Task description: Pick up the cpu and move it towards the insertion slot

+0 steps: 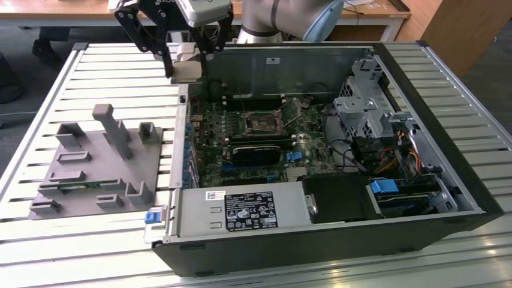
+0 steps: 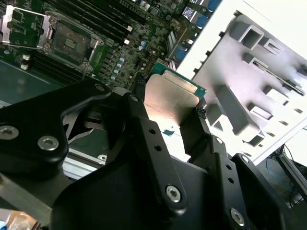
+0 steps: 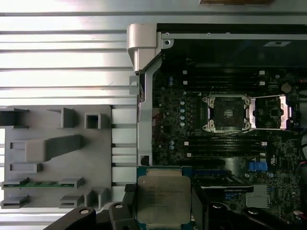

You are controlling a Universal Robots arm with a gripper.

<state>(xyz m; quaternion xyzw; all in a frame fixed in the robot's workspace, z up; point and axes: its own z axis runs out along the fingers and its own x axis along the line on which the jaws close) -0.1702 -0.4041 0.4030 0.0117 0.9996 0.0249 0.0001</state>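
The black claw [image 3: 164, 211] pinches the flat silvery square cpu [image 3: 163, 200] by its edges, while the shiny-framed, dark-centred insertion slot [image 3: 227, 112] lies ahead, well apart.

An open computer case [image 1: 448, 180] is seen lying on a slatted metal table [image 1: 120, 66], its motherboard [image 1: 264, 138] exposed. Toward the exterior view's left, just beside the case, a grey plastic fixture [image 1: 96, 168] is laid flat, and a green memory stick [image 3: 41, 183] is seated in one of its holders. A labelled power supply [image 1: 240, 210] is fitted along the case's near edge
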